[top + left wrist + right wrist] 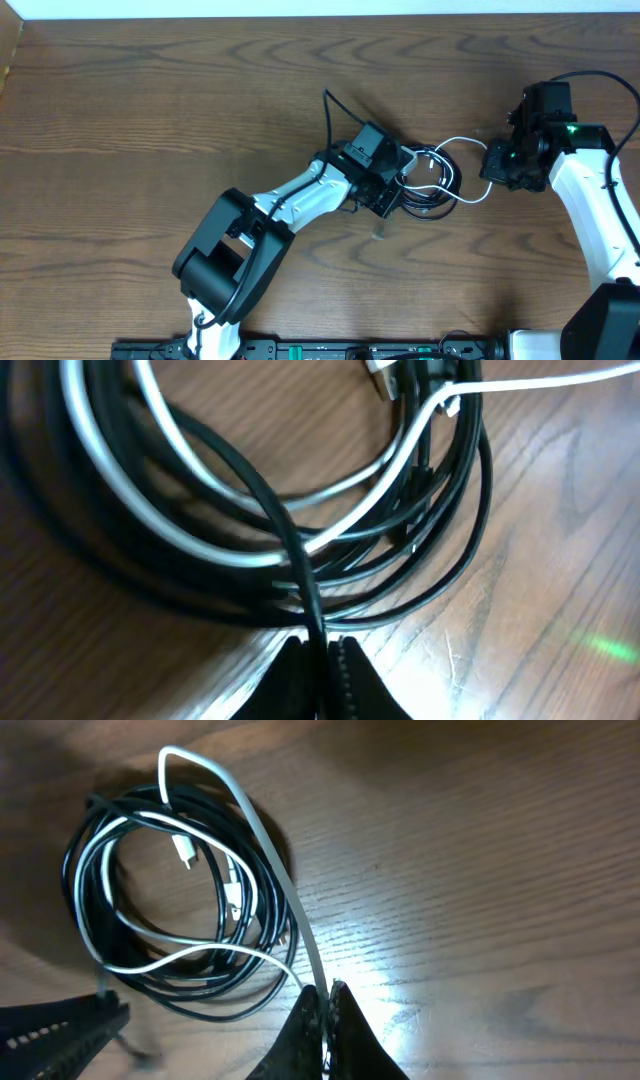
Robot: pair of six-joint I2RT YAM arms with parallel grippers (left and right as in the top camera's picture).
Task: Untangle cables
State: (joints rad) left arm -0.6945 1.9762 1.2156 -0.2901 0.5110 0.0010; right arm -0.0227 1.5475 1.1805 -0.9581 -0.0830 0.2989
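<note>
Overhead view: left gripper [322,652] pinches the black cable [310,600], right gripper [325,1000] pinches the white cable [262,840], yet both lie wound together, so untangling seems barely begun.

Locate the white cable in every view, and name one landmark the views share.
Overhead: white cable loops right of centre.
Left wrist: white cable arcs across the upper half.
Right wrist: white cable coiled at left, one strand running down into the right hand.
Shared landmark: the black cable coil.
</note>
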